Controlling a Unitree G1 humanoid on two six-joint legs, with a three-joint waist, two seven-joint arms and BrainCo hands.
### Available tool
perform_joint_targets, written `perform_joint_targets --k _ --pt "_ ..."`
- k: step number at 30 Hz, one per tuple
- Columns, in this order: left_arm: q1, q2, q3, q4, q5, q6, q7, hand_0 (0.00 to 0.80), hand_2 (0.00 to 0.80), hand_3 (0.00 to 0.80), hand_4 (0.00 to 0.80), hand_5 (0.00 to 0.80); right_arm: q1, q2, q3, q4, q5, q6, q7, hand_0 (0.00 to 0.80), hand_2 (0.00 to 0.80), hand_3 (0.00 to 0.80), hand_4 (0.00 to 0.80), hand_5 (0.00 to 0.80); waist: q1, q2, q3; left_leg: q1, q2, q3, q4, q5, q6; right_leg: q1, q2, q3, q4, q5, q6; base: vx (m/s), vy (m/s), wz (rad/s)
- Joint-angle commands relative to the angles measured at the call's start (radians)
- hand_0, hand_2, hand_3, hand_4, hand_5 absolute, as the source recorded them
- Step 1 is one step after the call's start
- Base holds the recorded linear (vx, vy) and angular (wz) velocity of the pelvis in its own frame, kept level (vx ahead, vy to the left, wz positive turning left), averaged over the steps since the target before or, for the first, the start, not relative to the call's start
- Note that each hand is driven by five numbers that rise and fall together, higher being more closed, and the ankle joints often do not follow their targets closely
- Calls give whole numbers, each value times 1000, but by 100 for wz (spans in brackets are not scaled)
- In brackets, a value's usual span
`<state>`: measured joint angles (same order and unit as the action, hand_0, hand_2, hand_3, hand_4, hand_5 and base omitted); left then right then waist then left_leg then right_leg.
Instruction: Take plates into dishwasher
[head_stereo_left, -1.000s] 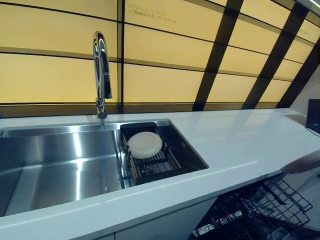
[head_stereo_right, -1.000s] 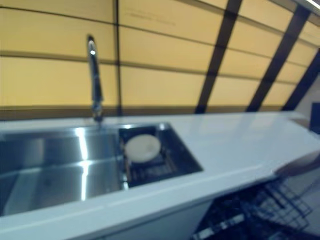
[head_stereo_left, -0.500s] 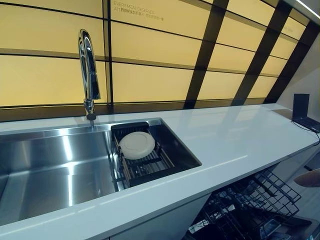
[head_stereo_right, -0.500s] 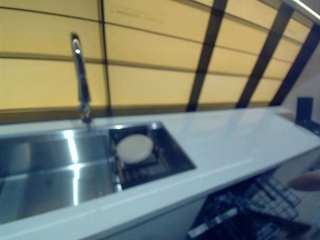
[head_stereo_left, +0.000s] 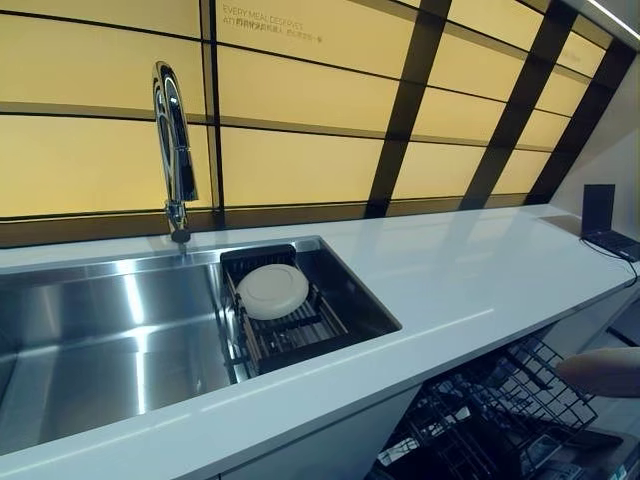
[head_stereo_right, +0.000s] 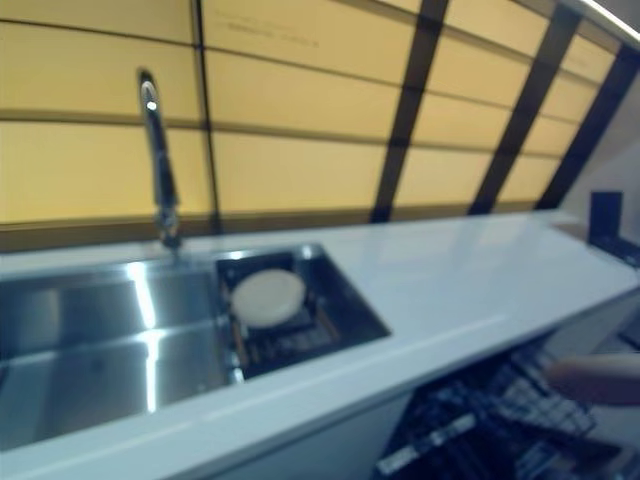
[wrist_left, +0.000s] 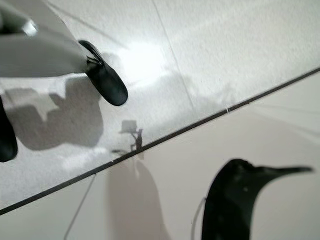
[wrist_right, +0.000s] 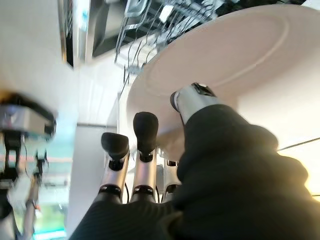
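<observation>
A white plate (head_stereo_left: 272, 290) lies on a dark drying rack (head_stereo_left: 290, 325) in the right end of the steel sink (head_stereo_left: 110, 340). A second pale plate (head_stereo_left: 603, 371) shows at the right edge, above the open dishwasher's black wire rack (head_stereo_left: 500, 410). In the right wrist view my right hand (wrist_right: 165, 150) holds this plate (wrist_right: 225, 55), fingers under it and thumb on its rim, with the wire rack (wrist_right: 150, 20) beyond. My left hand (wrist_left: 60, 60) shows only in the left wrist view, fingers relaxed over the floor and empty.
A tall chrome faucet (head_stereo_left: 175, 150) stands behind the sink. The white countertop (head_stereo_left: 470, 280) runs to the right, with a dark device (head_stereo_left: 603, 218) at its far end. Yellow wall panels with dark bars rise behind.
The camera has swung right, shifting the sink left in view. The plate in my right hand has sunk lower and come further in over the dishwasher rack.
</observation>
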<state>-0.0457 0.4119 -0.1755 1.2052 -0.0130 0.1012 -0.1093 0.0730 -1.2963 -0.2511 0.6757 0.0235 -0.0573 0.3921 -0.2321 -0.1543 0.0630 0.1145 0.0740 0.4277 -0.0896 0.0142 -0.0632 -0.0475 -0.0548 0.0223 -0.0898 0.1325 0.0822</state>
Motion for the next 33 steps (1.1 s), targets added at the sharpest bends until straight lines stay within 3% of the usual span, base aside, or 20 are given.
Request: perform_joint_targets --k 1,5,18,28,33 --pt "-32 17 0 19 20 -8 -5 0 0 0 0 0 -95 1 -70 0 76 34 -26 800 800 800 800 800 17 24 37 10 -2 -92 48 -119 76 -11 -13 -19 25 -16 97 -6 -62 -1" --pt "-28 24 6 17 25 -17 -7 0 0 0 0 0 -101 38 -69 -25 89 63 -38 800 800 800 800 800 15 36 49 10 -5 -93 44 -117 74 -15 -16 -23 25 -17 96 -22 -77 -1" --pt "-49 22 -30 -24 -17 -41 -36 0 0 0 0 0 -235 78 -10 -74 243 143 -79 800 800 800 800 800 -3 120 134 -27 -14 -100 53 -106 50 -61 -37 -26 46 -37 80 -62 -13 -5" --pt "-59 -5 -61 -44 -51 -69 -48 0 0 0 0 0 -312 81 -5 -114 311 148 -90 800 800 800 800 800 -27 203 177 -30 -28 -97 49 -98 31 -85 -59 -35 58 -42 75 -37 45 -3" --pt "-59 -10 -60 -48 -66 -71 -52 0 0 0 0 0 -322 88 2 -121 299 159 -78 800 800 800 800 800 -33 221 183 -25 -35 -92 46 -98 29 -87 -65 -36 60 -44 74 2 31 -6"
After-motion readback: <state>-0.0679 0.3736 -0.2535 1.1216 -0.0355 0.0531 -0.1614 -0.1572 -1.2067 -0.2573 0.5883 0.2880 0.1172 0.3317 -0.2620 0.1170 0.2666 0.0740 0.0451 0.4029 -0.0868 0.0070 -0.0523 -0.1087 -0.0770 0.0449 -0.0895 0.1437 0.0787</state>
